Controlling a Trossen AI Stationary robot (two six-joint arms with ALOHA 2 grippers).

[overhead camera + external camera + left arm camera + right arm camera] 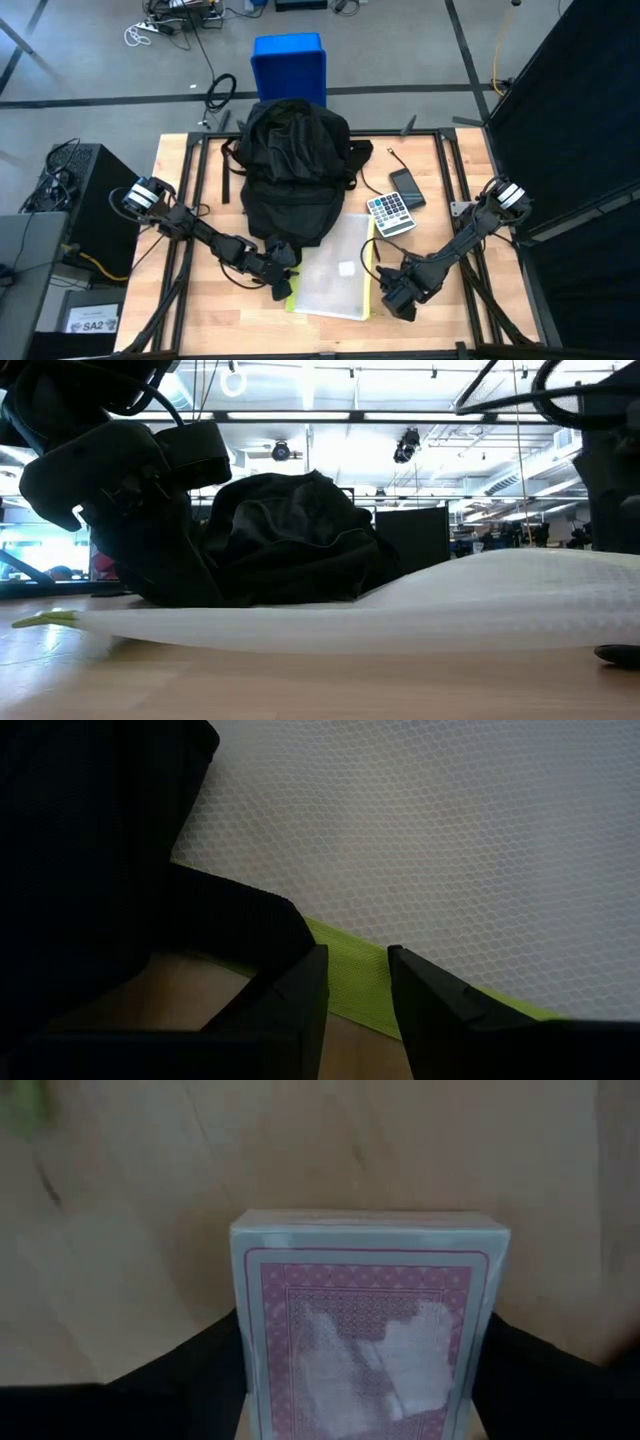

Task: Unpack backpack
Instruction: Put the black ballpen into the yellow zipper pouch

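The black backpack [292,165] lies on the far middle of the table [450,300], just in front of a blue bin [290,65], with a calculator [390,213] and a phone [407,187] to its right. The left gripper [283,285] has its fingers [290,1010] part open at the green edge of a white mesh pouch [335,268] near the backpack's front. The right gripper [398,297], just beside the pouch's other side, holds a red-backed card deck [368,1330] between its fingers.

High cam: straight down on whole desk [200,310], both arms. Low cam: desk-top level, facing room; shares backpack [290,540] and mesh pouch [450,605] w/ high view. Left wrist cam: very near pouch's green edge. Right wrist cam: close on card pack [365,1330].
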